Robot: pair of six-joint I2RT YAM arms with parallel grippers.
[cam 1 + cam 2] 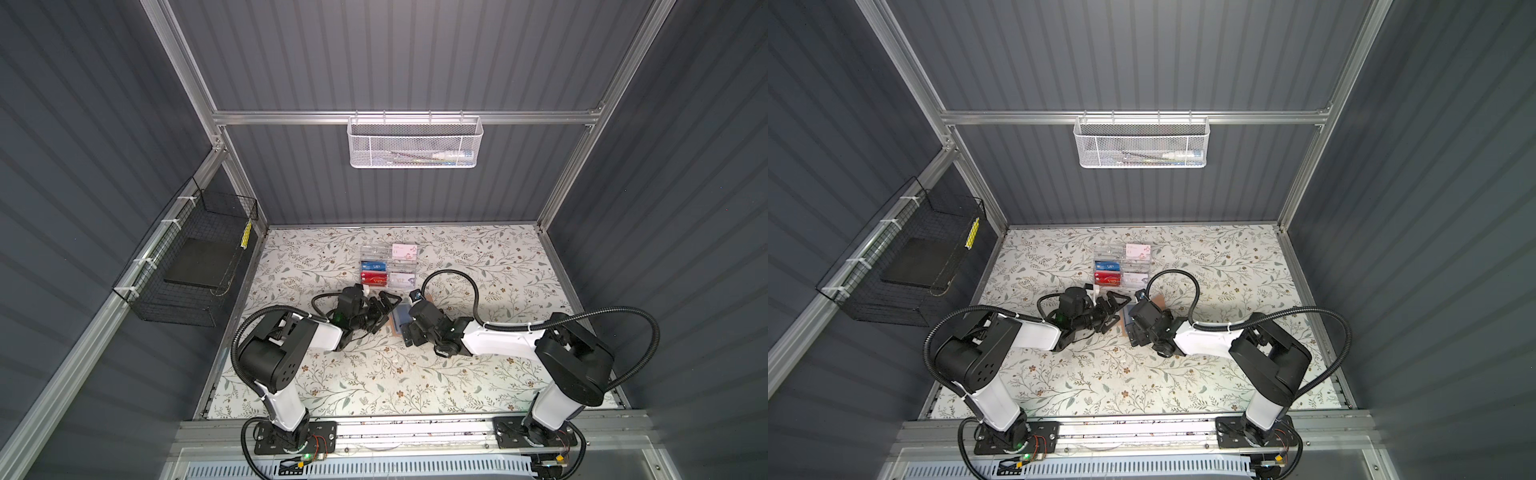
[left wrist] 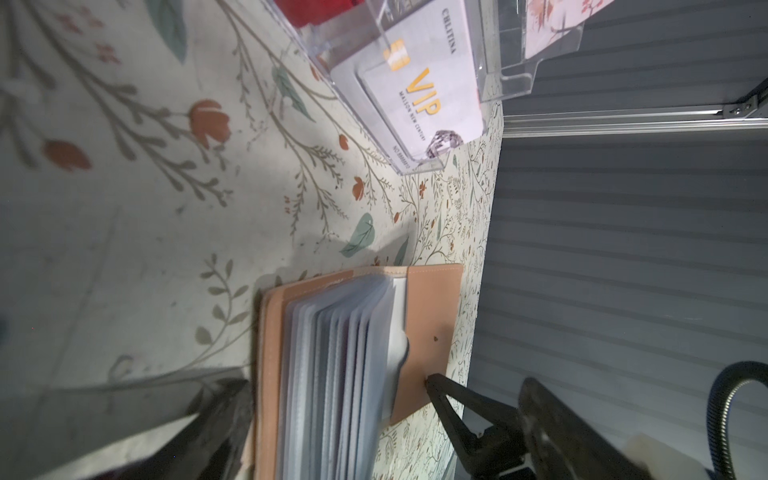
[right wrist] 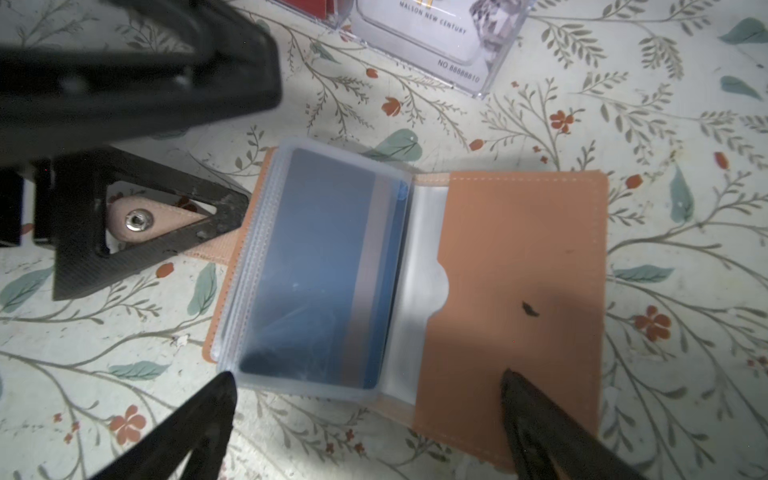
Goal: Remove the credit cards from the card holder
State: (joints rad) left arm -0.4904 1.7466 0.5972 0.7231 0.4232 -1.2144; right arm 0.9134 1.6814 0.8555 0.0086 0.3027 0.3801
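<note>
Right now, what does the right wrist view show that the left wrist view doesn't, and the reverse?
Only the right wrist view: the blue card lying in the top sleeve, and the metal snap tab. Only the left wrist view: the sleeve pages edge-on, fanned, and the ribbed grey wall. Both: the card holder open on the floral table, and the pale VIP card in the clear box.

Card holder point(image 3: 519, 249) open (blue card point(image 3: 316, 257) inside sleeve).
</note>
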